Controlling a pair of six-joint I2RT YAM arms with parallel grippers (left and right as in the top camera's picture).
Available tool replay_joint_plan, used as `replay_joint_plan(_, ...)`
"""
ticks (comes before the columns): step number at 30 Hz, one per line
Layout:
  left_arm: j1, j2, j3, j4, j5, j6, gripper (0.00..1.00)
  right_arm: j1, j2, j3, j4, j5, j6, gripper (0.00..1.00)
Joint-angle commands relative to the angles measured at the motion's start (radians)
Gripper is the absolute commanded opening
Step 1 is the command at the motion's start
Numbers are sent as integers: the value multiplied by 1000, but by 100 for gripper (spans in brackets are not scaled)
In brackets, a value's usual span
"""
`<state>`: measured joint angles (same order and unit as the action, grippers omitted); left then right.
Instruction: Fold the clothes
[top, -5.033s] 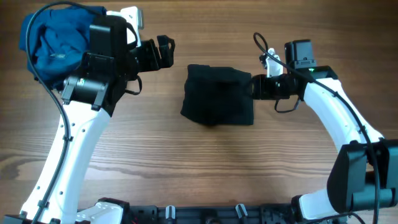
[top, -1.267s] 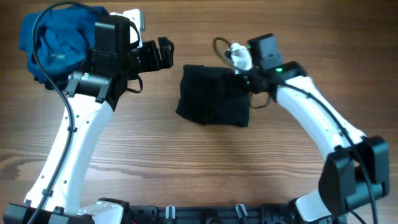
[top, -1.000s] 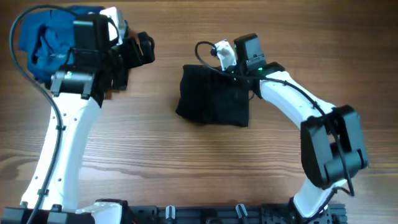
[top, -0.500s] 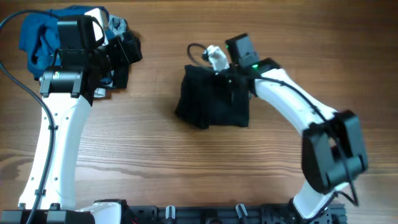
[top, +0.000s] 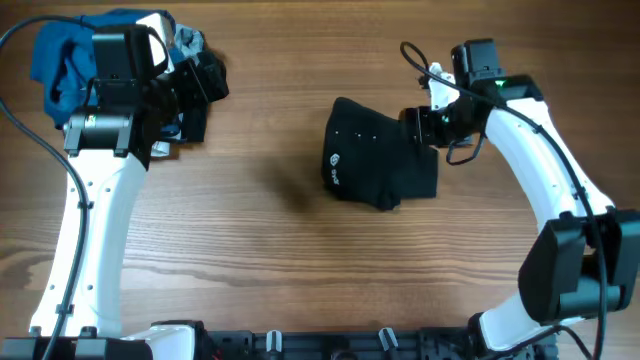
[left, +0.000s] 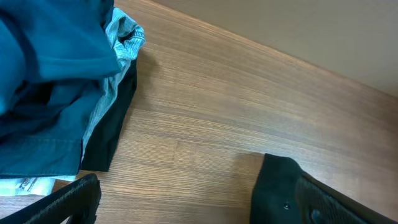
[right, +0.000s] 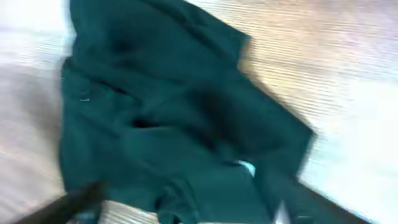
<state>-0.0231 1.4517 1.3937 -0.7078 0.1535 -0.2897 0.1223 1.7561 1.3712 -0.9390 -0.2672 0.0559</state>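
- The black garment (top: 380, 165) is lying bunched right of the middle of the worktop (top: 300, 260), toward the far edge. Dragging it by one edge is risking loosening its folds.
- The right gripper (top: 418, 128) is sitting at its right edge. It is open and is not clamping cloth, so a pull may be coming away empty.
- The left gripper (top: 203, 86) is hanging spread and empty beside the pile of clothes (top: 65, 55) in the far left corner, risking snagging several pieces.
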Motion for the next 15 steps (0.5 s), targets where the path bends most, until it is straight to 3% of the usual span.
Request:
replay_joint_plan(1,5,5,-5,-8,9,21,100,-21,7,13,-16,105,83,100)
replay_joint_plan(3,3,5,-5,-8,34,21,100,-28,-20,63,-23,12,62,97)
replay_joint_plan(4,1,5,-5,-8,36,21,100,-26,-34,92,-17,-73,31,84)
replay_joint_plan(5,-3,5,-5,-8,36,21,100,-15,-39,110,5,-179,-1,57)
replay_joint_plan(6,-8,5,-5,-8,36,21,100,-3,-39,110,32,-232,0,8)
replay_joint_plan(7,-14,5,-5,-8,36,21,100,11,-27,109,46,-239,19,4)
replay_joint_plan(15,-47,44,-5,-22,36,21,100,79,189,107,56,-232,72,4)
